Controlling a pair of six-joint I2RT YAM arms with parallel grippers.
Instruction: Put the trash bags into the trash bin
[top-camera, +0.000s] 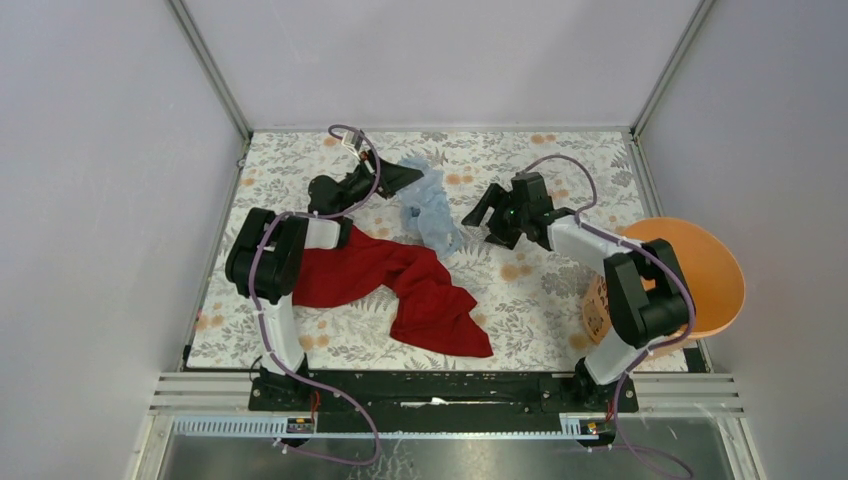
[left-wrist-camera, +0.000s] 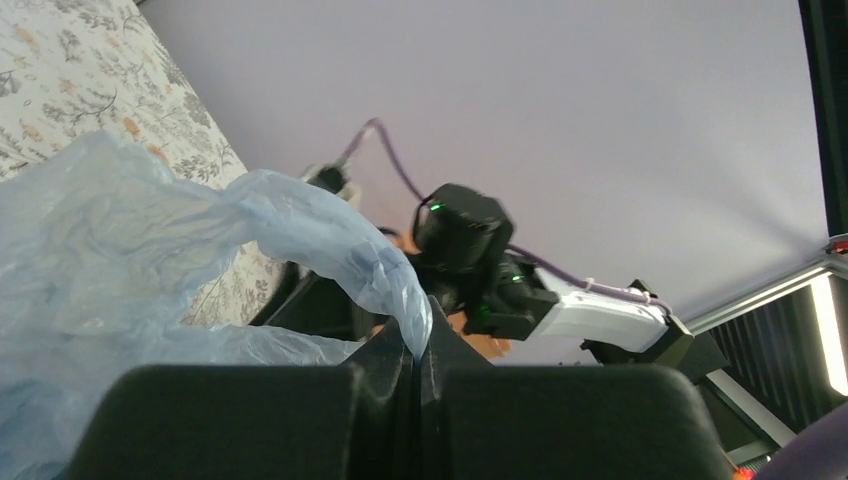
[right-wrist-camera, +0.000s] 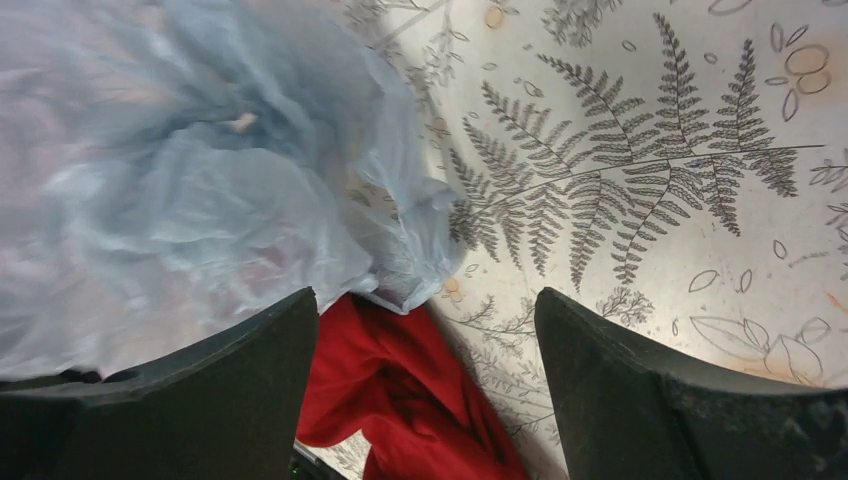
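The wrinkly pale-blue plastic film bag (top-camera: 432, 208) lies far-centre, its edge pinched in the closed fingers of the left gripper (top-camera: 398, 178). The right gripper (top-camera: 488, 215) gapes wide just right of it. Best lift the film clear of the red cloth (top-camera: 400, 285) before carrying it right to the round orange plastic bucket (top-camera: 715, 270).

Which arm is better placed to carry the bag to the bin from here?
Probably the right. The orange bin sits beside its base, and the right fingers, open, hover at the blue bag. The left fingers pinch the bag, but the bin is far off to their right.
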